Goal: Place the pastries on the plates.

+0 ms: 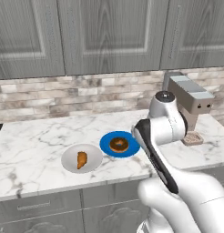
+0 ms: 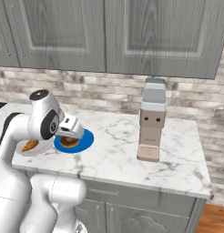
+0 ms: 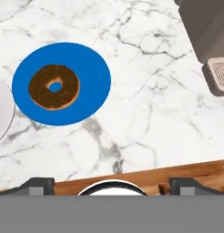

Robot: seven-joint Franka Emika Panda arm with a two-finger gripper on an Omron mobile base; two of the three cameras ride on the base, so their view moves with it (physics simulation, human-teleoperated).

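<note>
The brown ring doughnut with dark glaze lies flat on the bright blue plate. It also shows in the left base view as the doughnut on the blue plate. To its left, the orange-brown croissant rests on the pale grey-white plate. My gripper hangs above the counter's front edge, to the right of and nearer than the blue plate. Its fingertips are far apart, so it is open with nothing between them.
A grey and tan coffee machine stands at the back right of the marble counter, with its drip tray well to the right of my hand. Brick wall and cabinets rise behind. My own arm hides part of the grey-white plate in the right base view.
</note>
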